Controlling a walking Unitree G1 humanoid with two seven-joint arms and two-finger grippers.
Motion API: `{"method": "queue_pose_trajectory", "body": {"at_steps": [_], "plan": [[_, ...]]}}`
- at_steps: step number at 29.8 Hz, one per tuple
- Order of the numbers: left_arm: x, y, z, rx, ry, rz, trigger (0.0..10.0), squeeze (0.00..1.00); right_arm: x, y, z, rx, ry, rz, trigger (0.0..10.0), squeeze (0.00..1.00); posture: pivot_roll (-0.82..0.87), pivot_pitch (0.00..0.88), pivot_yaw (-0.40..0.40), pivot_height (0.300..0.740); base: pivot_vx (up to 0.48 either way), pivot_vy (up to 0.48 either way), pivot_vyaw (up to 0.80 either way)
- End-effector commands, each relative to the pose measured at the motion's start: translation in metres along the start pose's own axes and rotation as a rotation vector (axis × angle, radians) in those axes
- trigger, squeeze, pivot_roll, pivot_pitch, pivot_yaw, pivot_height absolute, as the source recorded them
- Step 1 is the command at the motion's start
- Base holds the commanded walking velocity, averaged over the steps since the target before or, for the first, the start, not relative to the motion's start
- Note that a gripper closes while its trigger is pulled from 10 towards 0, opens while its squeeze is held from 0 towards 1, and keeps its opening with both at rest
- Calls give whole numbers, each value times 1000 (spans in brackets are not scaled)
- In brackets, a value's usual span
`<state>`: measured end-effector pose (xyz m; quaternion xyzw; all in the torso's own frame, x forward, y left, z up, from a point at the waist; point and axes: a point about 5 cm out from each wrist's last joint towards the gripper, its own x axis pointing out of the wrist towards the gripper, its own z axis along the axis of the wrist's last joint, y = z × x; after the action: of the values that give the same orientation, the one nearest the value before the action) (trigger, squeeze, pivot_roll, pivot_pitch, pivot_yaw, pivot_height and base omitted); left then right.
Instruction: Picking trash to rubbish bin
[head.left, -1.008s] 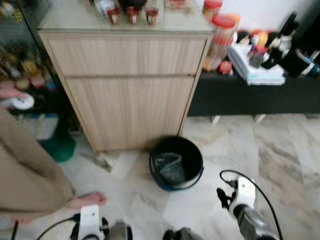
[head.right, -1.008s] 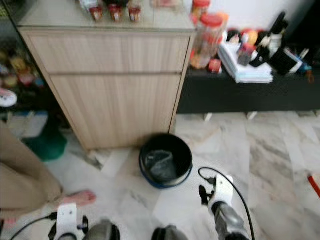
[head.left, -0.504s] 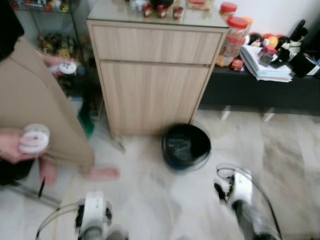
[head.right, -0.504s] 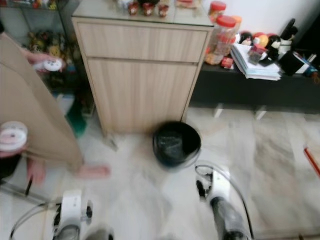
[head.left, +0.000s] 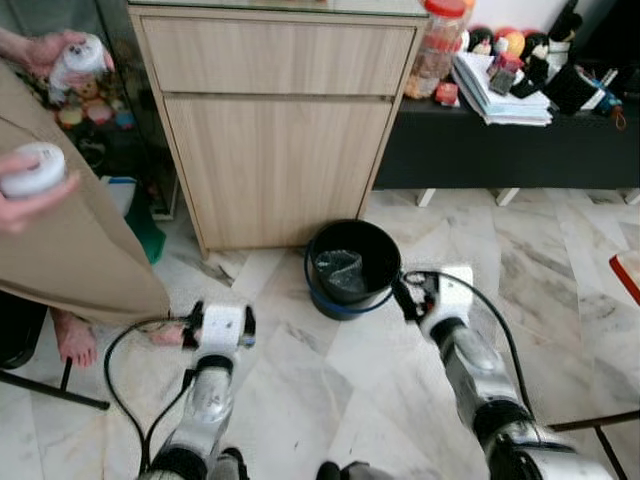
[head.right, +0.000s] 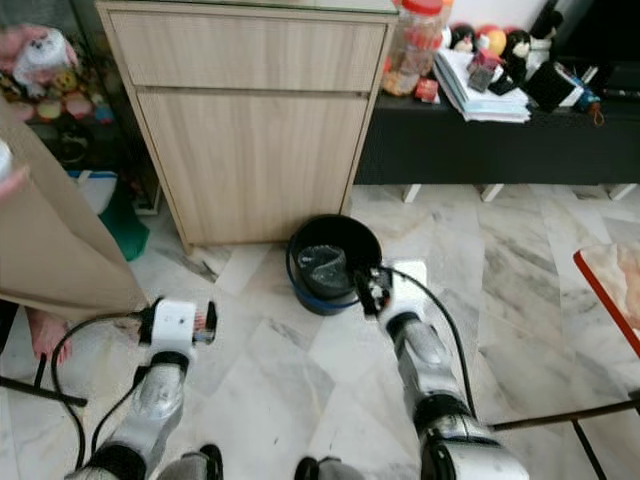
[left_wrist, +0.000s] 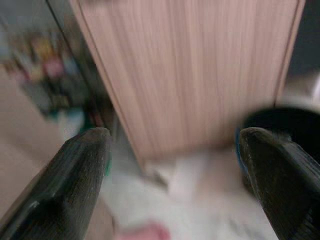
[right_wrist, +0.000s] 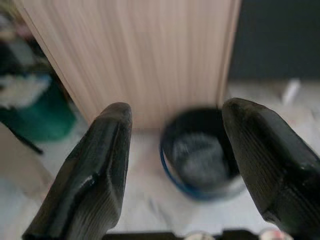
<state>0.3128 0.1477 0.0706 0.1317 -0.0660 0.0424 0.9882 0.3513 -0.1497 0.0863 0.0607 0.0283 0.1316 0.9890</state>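
One black rubbish bin (head.left: 350, 268) with a blue handle hanging down around its front stands on the marble floor (head.left: 560, 280), just in front of the wooden cabinet (head.left: 275, 130), with a crumpled clear liner or wrapper (head.left: 340, 270) lying inside it. My right gripper (right_wrist: 175, 165) hovers close to the bin's rim on its right side, its two black fingers (right_wrist: 100, 175) spread wide apart with nothing between them; the wrist view looks between them at the bin and the cabinet front. My left gripper (left_wrist: 172, 165) is held out low over the floor, well to the left of the bin, its two fingers (left_wrist: 75, 175) likewise apart and empty, pointing toward the cabinet's lower panel.

The cabinet shows two fronts, a drawer above and a taller door below. To its right runs one low black shelf (head.left: 500, 150) carrying a red-lidded jar (head.left: 438, 45), a stack of papers (head.left: 500, 95) and small figures. At the far left stands one person (head.left: 70, 240) in a tan garment, barefoot, holding two round white objects, one in each hand (head.left: 35, 180).
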Motion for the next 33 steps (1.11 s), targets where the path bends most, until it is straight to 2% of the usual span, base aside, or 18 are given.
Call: {"method": "queue_pose_trajectory", "body": {"at_steps": [1, 2, 5, 9, 14, 24, 33], "plan": [[12, 2, 27, 5, -123, 29, 10000, 0, 6, 7, 16, -3, -88, 21, 10000, 0, 27, 162, -153, 740, 0, 0, 0], [17, 4, 42, 10, -186, 40, 10000, 0, 10, 13, 25, -7, -127, 39, 10000, 0, 28, 159, -151, 740, 0, 0, 0], [18, 4, 46, 14, -199, 42, 10000, 0, 11, 14, 27, -7, -137, 43, 10000, 0, 28, 159, -151, 740, 0, 0, 0], [24, 8, 63, 6, -264, 62, 10000, 0, 20, 23, 42, 18, -175, 54, 10000, 0, 48, 153, -137, 740, 0, 0, 0], [19, 12, 53, 22, -213, 65, 10000, 0, 24, 33, 45, 41, -178, 72, 10000, 0, 49, 146, -133, 740, 0, 0, -800], [15, 17, 56, 44, -206, 86, 10000, 0, 27, 44, 47, 38, -179, 104, 10000, 0, 58, 135, -133, 740, 0, 0, -800], [20, 19, 65, 31, -226, 81, 10000, 0, 31, 57, 52, 37, -188, 140, 10000, 0, 71, 119, -126, 740, 0, -420, -800]]}}
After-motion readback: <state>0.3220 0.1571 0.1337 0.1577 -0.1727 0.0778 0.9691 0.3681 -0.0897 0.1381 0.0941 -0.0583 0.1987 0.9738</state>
